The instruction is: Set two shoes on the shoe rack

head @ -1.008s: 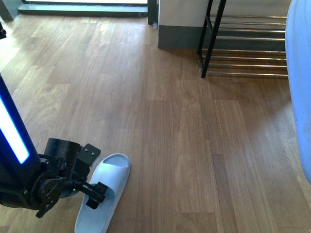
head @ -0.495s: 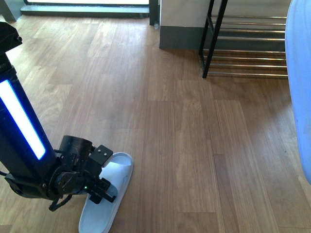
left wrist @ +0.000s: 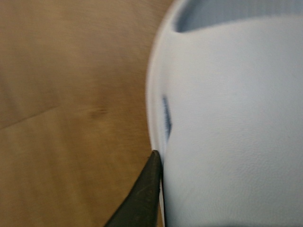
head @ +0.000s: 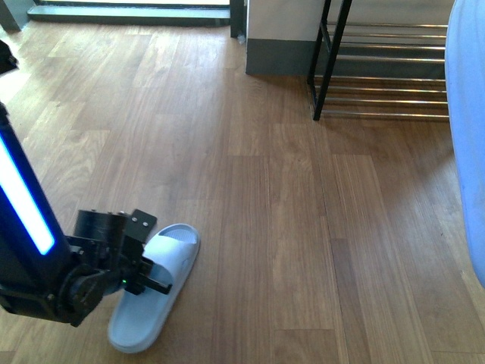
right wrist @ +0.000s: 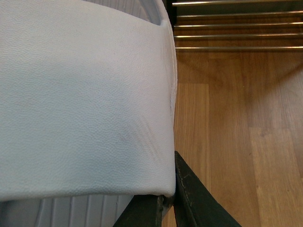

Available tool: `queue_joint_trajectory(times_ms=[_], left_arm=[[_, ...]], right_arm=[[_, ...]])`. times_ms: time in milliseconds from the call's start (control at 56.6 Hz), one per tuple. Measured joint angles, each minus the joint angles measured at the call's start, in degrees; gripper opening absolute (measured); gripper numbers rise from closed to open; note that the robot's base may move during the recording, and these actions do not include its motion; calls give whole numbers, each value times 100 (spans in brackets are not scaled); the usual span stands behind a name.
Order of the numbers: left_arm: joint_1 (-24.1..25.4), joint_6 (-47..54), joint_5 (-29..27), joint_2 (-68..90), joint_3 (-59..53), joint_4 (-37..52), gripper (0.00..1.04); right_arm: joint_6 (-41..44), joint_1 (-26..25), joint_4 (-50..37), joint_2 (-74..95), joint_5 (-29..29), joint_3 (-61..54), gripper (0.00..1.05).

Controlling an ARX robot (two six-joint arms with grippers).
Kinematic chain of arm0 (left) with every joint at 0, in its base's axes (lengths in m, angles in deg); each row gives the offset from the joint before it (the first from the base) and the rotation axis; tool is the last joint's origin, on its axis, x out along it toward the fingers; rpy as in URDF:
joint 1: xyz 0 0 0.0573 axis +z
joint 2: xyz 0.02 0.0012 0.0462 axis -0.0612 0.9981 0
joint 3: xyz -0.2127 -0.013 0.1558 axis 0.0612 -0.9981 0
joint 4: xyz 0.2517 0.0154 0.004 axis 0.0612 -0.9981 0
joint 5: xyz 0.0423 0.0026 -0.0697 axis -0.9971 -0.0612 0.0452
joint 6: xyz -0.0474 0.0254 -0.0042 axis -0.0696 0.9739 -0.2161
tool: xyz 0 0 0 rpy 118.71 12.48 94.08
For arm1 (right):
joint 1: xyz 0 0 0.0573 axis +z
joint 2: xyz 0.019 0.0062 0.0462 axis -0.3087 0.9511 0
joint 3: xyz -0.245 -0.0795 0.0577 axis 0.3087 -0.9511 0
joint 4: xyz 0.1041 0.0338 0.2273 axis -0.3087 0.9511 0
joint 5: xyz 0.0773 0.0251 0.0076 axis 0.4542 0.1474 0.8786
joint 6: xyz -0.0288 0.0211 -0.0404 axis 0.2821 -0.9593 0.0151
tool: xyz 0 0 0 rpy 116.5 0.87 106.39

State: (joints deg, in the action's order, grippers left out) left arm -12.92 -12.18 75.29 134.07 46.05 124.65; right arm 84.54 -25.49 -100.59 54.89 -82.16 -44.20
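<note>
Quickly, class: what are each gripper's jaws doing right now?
Left gripper: jaws apparently closed on the floor slide; only one finger shows in the wrist view.
Right gripper: jaws closed on the raised slide.

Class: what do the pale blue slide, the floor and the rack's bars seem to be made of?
The pale blue slide: probably moulded rubber or foam, matte, finely pebbled skin. The floor: wood or wood-look planks, grain and seams, slight sheen. The rack bars: polished metal, bright streaked highlights.

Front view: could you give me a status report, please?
Left gripper clamps first slide, at floor. Right gripper holds second slide aloft. Shoe rack ahead, nothing blocking.
</note>
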Motion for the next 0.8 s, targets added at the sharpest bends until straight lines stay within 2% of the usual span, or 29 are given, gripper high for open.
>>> queue_joint_trajectory(times_ms=[88,230,460,619,796], left_arm=[[162,-79,-133,-444,-476,219,2],[409,-238,-422,-1572,-1436,275,2],[859,-304,-516,-4992,-3969,39,2],[839,-350,-691,-7993,-5160,-1320,2],[822,-367,-793,-10400,-5377,-2929,2]], right_arm=[[0,0,0,0,-2,0,1],[0,0,0,0,0,0,1],[0,0,0,0,0,0,1],[0,0,0,0,0,0,1],[0,0,0,0,-4,0,1]])
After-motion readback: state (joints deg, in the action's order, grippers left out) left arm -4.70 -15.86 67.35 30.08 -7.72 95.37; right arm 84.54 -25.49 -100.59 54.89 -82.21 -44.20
